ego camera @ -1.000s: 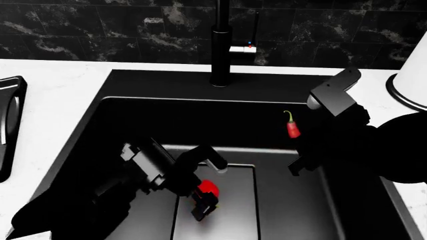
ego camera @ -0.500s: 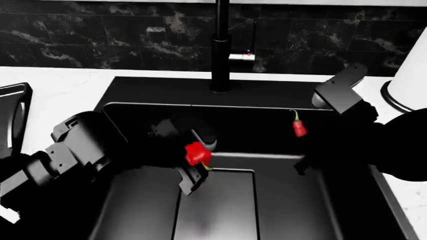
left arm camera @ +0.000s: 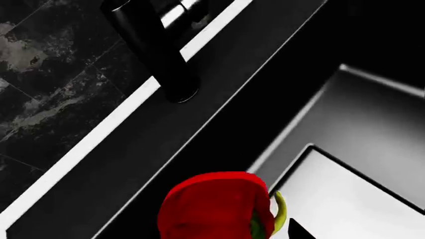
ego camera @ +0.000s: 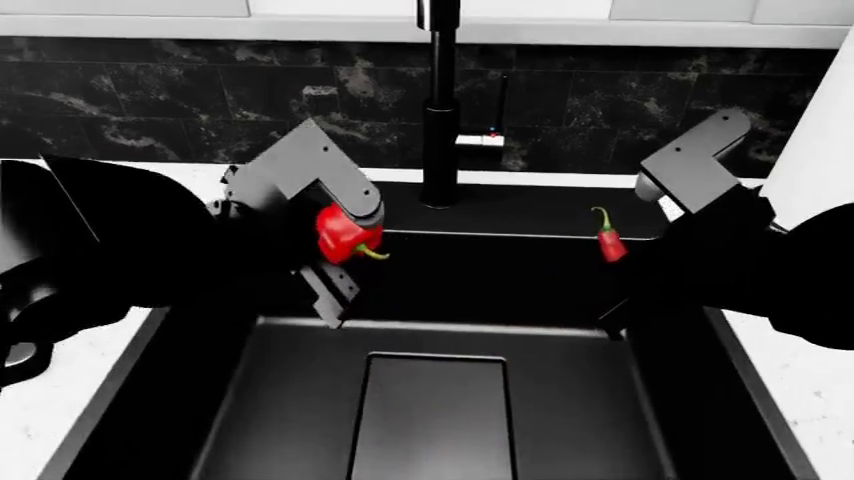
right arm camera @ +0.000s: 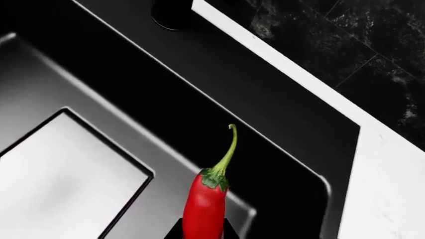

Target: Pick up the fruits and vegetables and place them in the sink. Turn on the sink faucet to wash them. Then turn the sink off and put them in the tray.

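Left of centre in the head view, the left hand grips the red bell pepper above the sink rim; the right hand holds the chili at right. The basin floor around the drain plate lies open.

The glossy red bell pepper fills the near edge of the left wrist view, its curved green stem pointing toward the pale rectangular drain plate on the flat bottom of the black sink, and it hangs above the sink's inner wall rather than resting on the bottom. Beyond the pepper, across the dark ledge of the sink, the black column of the sink faucet stands with its round base on that ledge. Behind the faucet a white strip of countertop runs along the ledge, with dark marbled wall tiles past it.
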Robot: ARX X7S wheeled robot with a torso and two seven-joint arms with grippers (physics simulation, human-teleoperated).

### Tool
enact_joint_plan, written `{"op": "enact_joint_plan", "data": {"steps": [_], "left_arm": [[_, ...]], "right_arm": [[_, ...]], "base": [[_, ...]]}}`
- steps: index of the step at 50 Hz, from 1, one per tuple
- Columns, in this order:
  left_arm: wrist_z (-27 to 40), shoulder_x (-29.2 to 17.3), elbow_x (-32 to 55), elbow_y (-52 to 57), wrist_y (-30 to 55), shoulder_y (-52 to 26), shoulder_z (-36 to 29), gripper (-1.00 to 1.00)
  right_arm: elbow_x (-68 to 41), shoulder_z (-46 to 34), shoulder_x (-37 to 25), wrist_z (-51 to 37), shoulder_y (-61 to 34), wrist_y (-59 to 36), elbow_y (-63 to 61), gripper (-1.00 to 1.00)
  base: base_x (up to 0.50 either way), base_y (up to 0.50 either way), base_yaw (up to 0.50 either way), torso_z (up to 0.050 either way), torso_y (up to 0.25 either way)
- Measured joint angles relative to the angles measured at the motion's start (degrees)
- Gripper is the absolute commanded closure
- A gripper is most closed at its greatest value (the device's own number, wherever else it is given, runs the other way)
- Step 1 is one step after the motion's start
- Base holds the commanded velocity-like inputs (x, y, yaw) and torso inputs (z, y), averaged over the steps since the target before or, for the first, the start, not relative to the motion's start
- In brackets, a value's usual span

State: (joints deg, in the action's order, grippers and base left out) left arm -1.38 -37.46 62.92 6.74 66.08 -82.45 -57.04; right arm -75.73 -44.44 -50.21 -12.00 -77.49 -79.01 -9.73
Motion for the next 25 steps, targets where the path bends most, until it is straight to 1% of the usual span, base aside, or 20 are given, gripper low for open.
{"op": "enact_joint_plan", "data": {"steps": [3,16,25], "left_arm": [[1.2,-0.8,0.8,0.3,0.2,-0.6,1.4,1.0],[5.5,-3.4,4.6,2.9,1.1,-4.1,7.0,1.0],[7.4,-4.6,6.9,4.8,1.4,-6.7,10.2,1.0]], "right_arm": [[0.2,-0.2,0.0,0.1,-0.4,0.0,0.0,1.0],[-0.5,-0.2,0.0,-0.9,-2.9,-1.2,-0.6,1.0],[-2.2,1.2,-0.9,-2.9,-6.1,-2.6,-0.8,1.0]], "base": [[-0.12,0.07,0.0,0.0,0.232],[-0.45,0.25,0.0,0.0,0.0],[-0.45,0.25,0.0,0.0,0.0]]}}
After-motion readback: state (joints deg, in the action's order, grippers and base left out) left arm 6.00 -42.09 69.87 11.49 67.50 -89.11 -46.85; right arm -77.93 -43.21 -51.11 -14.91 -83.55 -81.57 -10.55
